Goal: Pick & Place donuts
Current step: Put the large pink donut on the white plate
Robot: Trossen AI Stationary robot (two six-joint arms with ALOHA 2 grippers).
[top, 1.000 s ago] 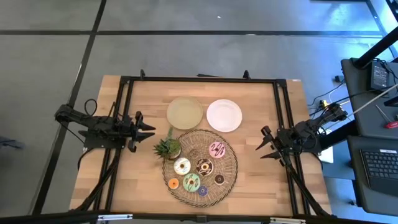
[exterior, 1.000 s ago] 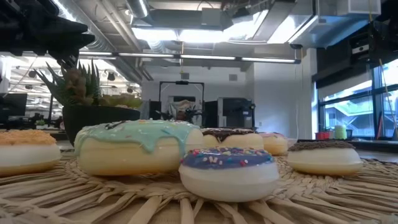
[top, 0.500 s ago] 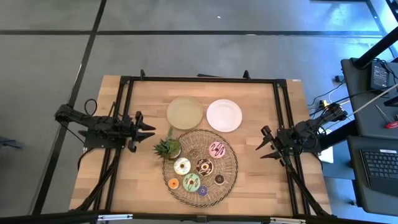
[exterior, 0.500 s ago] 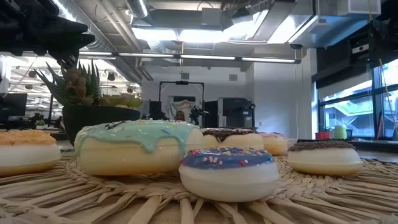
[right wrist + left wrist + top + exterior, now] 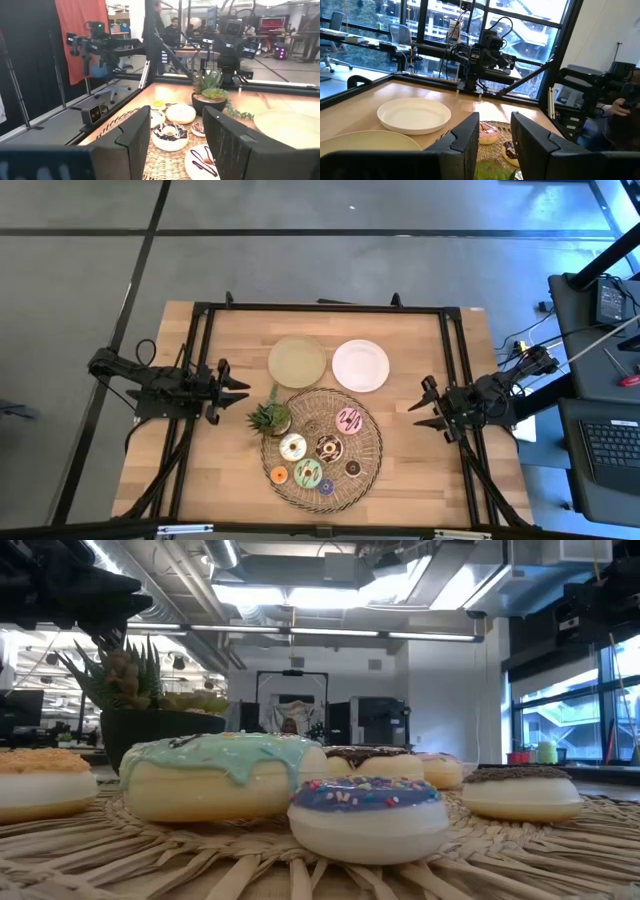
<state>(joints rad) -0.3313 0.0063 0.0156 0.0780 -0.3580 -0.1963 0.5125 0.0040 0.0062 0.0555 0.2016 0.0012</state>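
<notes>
Several small toy donuts lie on a round woven mat (image 5: 322,448): pink (image 5: 349,419), white (image 5: 293,447), brown (image 5: 329,448), green (image 5: 308,473), orange (image 5: 279,476), purple (image 5: 326,487) and a mini brown one (image 5: 352,468). In the low view the green donut (image 5: 225,775) and the purple donut (image 5: 370,815) are nearest. My left gripper (image 5: 242,390) is open above the table left of the mat, and its fingers (image 5: 495,122) point across at the mat. My right gripper (image 5: 418,408) is open to the right of the mat, with its fingers (image 5: 175,117) facing the donuts.
A spiky potted plant (image 5: 270,418) stands at the mat's left rim, close to my left gripper. A pale yellow-green plate (image 5: 297,361) and a white plate (image 5: 360,365) sit beyond the mat's far side. Bare wood lies to the right of the mat. People show in the room beyond.
My right gripper has shifted a little toward the table's far edge and the mat, still open. The donuts have not moved.
</notes>
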